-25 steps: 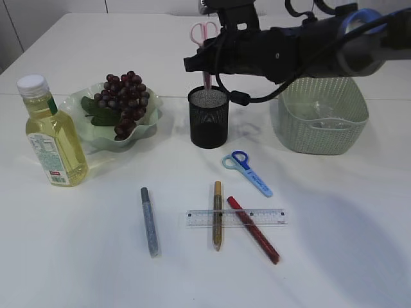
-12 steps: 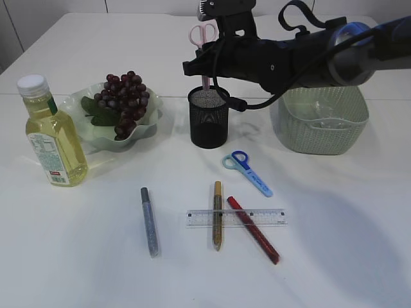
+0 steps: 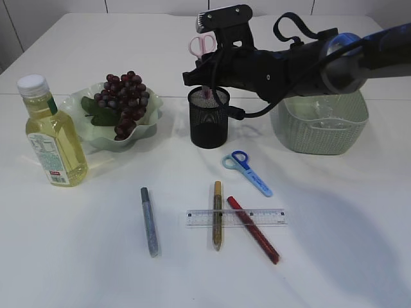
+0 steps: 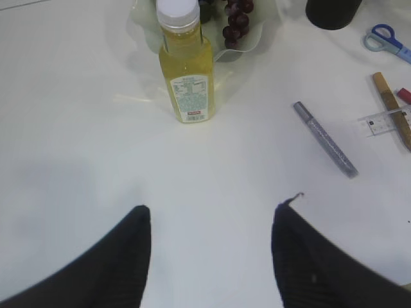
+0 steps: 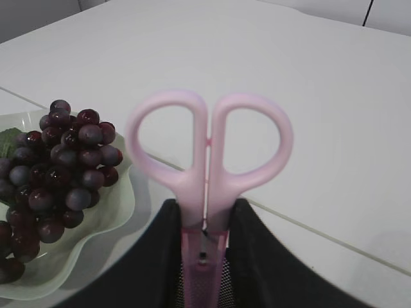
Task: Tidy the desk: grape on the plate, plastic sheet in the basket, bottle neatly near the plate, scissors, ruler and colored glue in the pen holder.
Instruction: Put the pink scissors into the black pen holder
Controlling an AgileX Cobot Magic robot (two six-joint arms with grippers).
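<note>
Exterior view: the right arm reaches across from the right, and the right gripper (image 3: 207,82) sits directly over the black mesh pen holder (image 3: 208,118). It is clamped on the pink scissors (image 3: 203,46), handles up, with the blade end dipping into the holder's mouth. Grapes (image 3: 123,101) lie on the pale green plate (image 3: 149,125). The yellow bottle (image 3: 51,133) stands upright just left of the plate. The green basket (image 3: 319,120) is to the right of the holder, partly behind the arm. On the white worktop (image 3: 77,256) near the front: blue scissors (image 3: 248,172), clear ruler (image 3: 236,217), grey glue pen (image 3: 149,221), gold glue pen (image 3: 218,214) and red glue pen (image 3: 253,229); gold and red both lie across the ruler. The left arm is not seen here.

Left wrist view: only this view shows the left gripper (image 4: 210,253); its two dark fingers stand well apart over bare worktop, holding nothing. Bottle, grey pen and the ruler's end appear beyond it.

Right wrist view: close on the scissors, with two rounded pink loops and a translucent pink sheath over the blades, pinched between the dark fingers (image 5: 157,256). Mesh shows below the sheath.

Versus one second earlier: the scissors have dropped lower toward the holder; the worktop items are unmoved.
</note>
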